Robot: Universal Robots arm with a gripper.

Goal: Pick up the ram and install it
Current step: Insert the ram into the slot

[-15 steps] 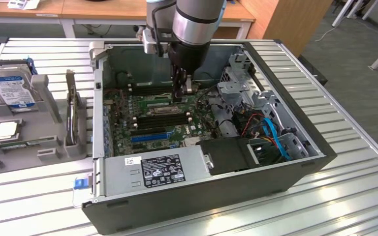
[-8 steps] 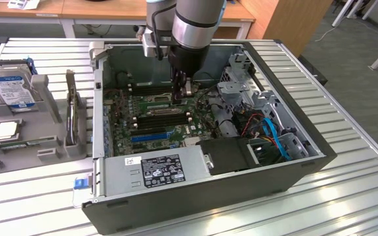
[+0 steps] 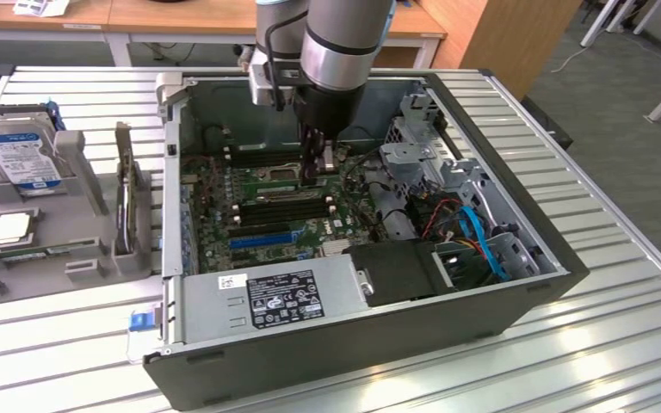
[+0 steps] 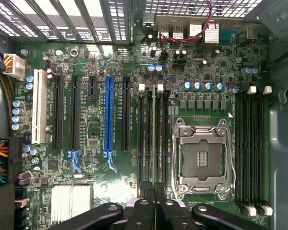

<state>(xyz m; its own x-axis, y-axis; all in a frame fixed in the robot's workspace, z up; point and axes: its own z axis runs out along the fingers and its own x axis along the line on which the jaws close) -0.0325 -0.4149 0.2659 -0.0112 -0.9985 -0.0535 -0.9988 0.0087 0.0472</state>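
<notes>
Down inside the case (image 3: 365,344) — claw (image 4: 154,203) pinched narrow on the ram (image 4: 154,139), edge-down over the memory slots (image 4: 143,143) — presumably for lining up.

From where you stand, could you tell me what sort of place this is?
Probably a lab or workshop for computer assembly: an open PC case lies on a slatted table, a hard drive stands in a holder beside it, and wooden desks stand behind.

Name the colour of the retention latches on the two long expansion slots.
The retention latches are light blue; the wrist view shows them best.
</notes>
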